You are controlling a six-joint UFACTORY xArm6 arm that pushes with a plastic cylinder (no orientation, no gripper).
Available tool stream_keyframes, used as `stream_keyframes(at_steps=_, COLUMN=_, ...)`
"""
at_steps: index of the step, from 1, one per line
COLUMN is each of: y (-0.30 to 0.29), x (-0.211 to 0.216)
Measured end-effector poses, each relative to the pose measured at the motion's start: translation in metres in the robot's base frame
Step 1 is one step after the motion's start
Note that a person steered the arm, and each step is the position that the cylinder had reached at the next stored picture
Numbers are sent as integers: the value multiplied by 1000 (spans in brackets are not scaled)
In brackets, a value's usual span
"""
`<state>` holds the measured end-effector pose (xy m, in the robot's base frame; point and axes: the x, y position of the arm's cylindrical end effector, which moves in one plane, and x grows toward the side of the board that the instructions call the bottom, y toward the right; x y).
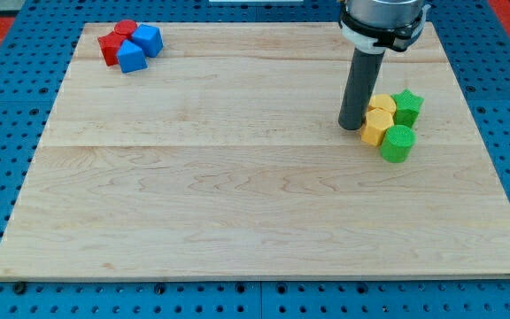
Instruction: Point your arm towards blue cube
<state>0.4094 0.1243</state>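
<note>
A blue cube (148, 40) sits at the view's top left of the wooden board (237, 177), beside a second blue block (132, 57), a red round block (127, 29) and a red star-like block (110, 46). My tip (351, 125) rests on the board at the view's right, far from the blue cube. It stands just left of a yellow block (376, 127), touching or nearly touching it.
Next to the tip are a second yellow block (383, 105), a green star block (406, 106) and a green round block (397, 143). A blue pegboard (503, 177) surrounds the board.
</note>
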Motion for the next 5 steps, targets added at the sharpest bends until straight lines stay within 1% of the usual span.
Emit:
stream_keyframes(at_steps=1, y=-7, x=3)
stream_keyframes(at_steps=2, y=-106, x=19)
stream_keyframes(at_steps=3, y=-124, x=41)
stream_keyframes(at_steps=4, y=-46, x=89)
stream_keyframes(at_steps=5, y=-117, x=74)
